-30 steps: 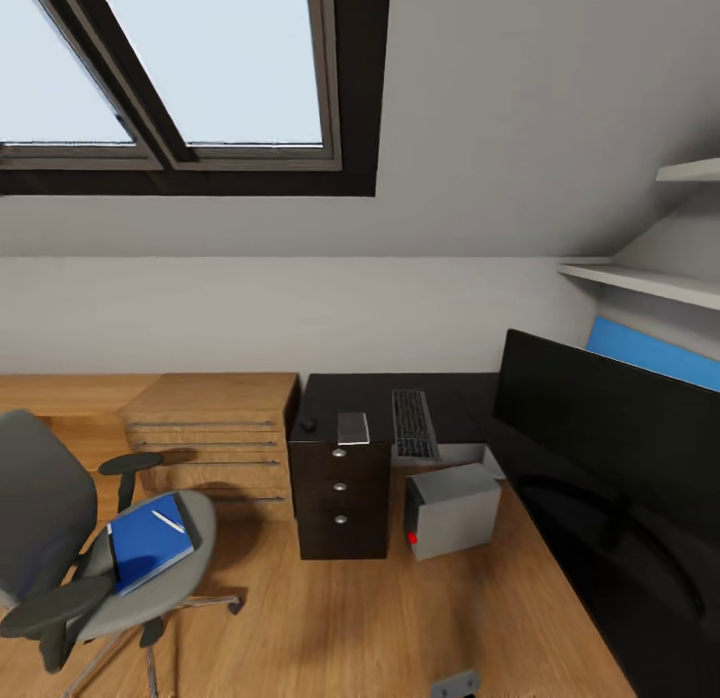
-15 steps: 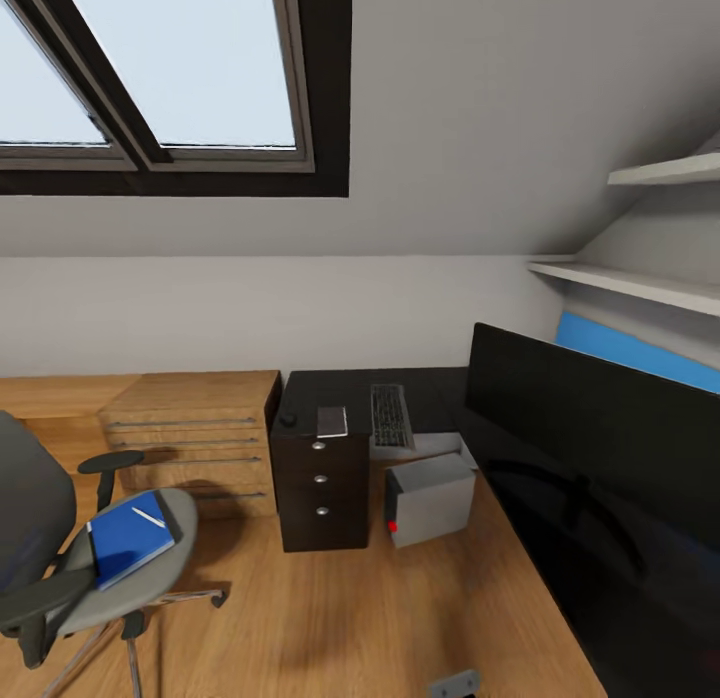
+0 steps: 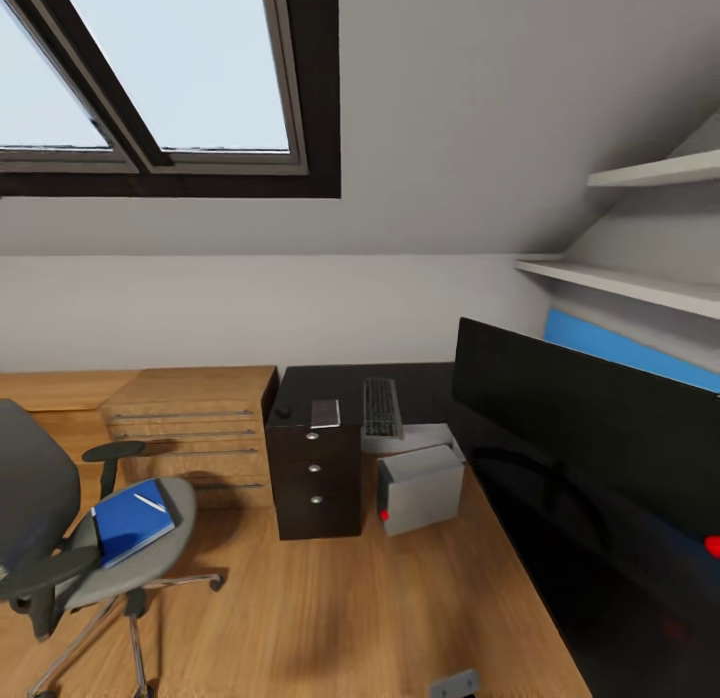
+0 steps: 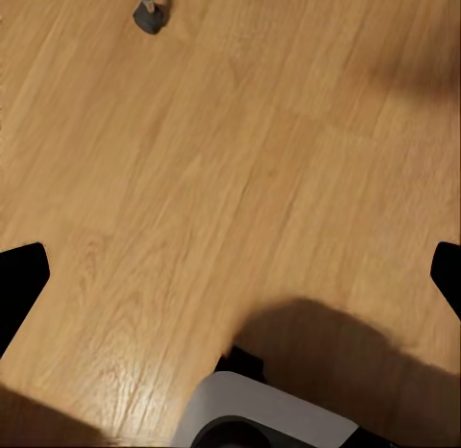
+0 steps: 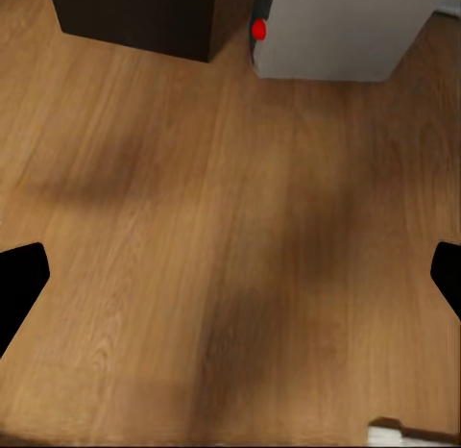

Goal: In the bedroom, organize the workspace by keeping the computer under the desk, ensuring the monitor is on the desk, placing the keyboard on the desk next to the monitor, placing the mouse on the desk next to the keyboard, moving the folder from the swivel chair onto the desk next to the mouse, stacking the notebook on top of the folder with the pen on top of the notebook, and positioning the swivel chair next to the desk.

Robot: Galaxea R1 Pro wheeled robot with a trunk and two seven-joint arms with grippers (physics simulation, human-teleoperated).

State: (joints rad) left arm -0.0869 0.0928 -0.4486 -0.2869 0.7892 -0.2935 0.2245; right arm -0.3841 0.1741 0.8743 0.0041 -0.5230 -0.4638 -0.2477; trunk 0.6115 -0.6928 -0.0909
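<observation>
Two risks stand out. First, the pen (image 3: 150, 502) lies loose on the folder (image 3: 130, 519), which sits on the chair (image 3: 95, 548) seat; lifting the folder with any tilt likely rolls the pen off onto the floor (image 3: 330, 598). Second, the chair is on castors, so a push during the grasp could shove it away.

Layout: the monitor (image 3: 590, 438) is already on the desk (image 3: 420, 383). The keyboard (image 3: 381, 408), notebook (image 3: 325, 413) and mouse (image 3: 284, 413) are on the far desk section, all well apart from the monitor. The computer (image 3: 420, 488) stands on the floor just beside the drawer unit (image 3: 318, 483), partly under the desk edge.

Left gripper (image 4: 230, 275): jaws spread wide, empty, over bare floor, with a chair castor (image 4: 149, 15) ahead. Right gripper (image 5: 230, 275): jaws spread wide, empty, over floor, with the computer's red light (image 5: 258, 29) and the drawer unit ahead. Neither touches anything.
</observation>
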